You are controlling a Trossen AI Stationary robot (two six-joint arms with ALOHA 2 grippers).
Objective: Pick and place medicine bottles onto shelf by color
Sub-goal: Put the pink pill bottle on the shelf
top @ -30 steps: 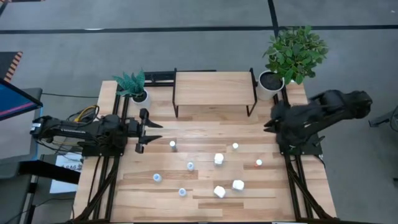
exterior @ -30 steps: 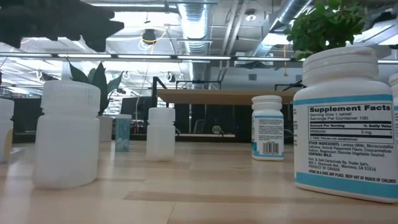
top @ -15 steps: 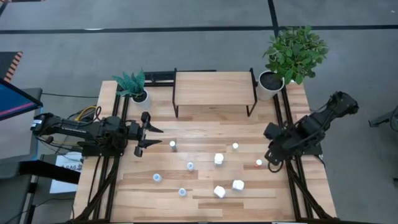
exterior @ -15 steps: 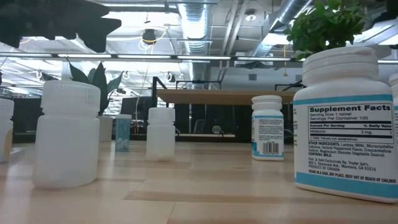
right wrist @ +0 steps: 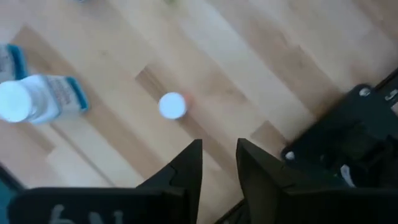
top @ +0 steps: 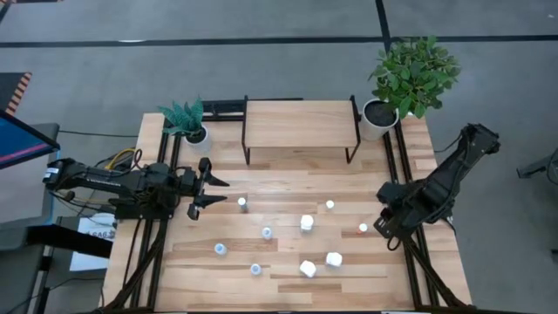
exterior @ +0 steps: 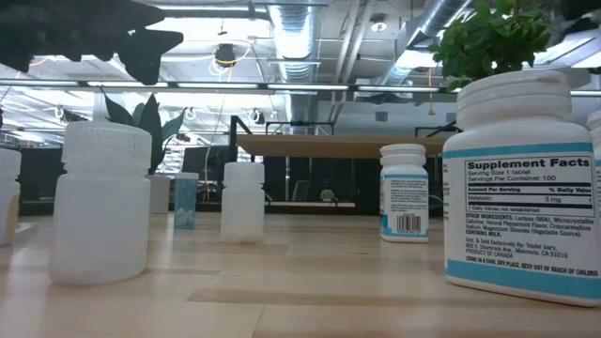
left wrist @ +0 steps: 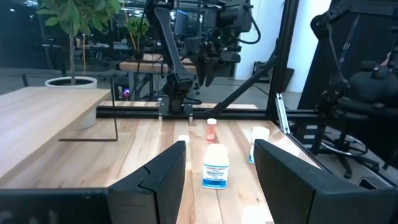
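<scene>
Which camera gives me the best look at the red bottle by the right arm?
Right wrist view: the red bottle sits just beyond its open jaws. High view shows it tiny; left wrist shows it distant; low view doesn't clearly show it.

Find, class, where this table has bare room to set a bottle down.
The shelf top is bare, as is the strip of table at its near edge. The medicine bottles crowd the middle, between the left gripper and right gripper.

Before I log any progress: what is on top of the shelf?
Nothing is on the shelf; its wood top is bare in the high view. All the bottles stand on the table. The space under the shelf is covered from above.
</scene>
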